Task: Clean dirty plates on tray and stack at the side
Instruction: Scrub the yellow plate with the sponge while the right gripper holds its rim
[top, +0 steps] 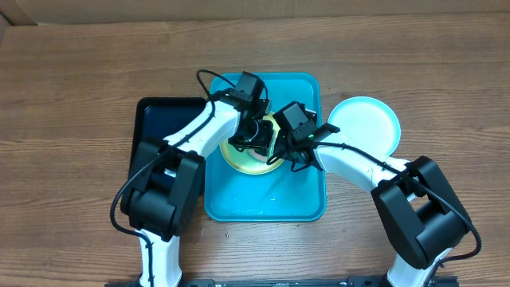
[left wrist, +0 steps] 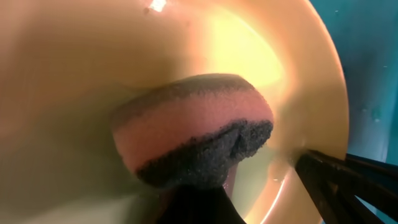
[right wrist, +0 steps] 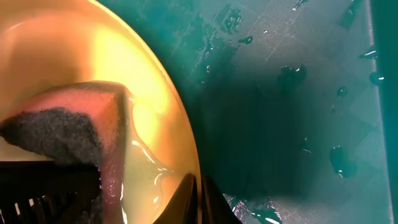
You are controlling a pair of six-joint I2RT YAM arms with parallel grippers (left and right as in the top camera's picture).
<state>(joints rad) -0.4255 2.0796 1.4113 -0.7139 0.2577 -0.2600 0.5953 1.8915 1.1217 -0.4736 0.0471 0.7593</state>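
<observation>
Left wrist cam: yellow plate (left wrist: 74,62) fills most of the frame, with a wet sheen on it. Left gripper (left wrist: 196,202) has its jaws closed on a pink sponge (left wrist: 193,130), dark scouring side facing up. Right gripper (left wrist: 323,177), dark and ribbed, is lower right at the plate rim. Blue tray (left wrist: 373,62) shows behind on the right.

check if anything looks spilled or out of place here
Water is spilled on the blue tray: scattered droplets on its floor beside the yellow plate, and a thin pool on the plate by the sponge. That fits wet scrubbing; nothing looks broken or askew.
</observation>
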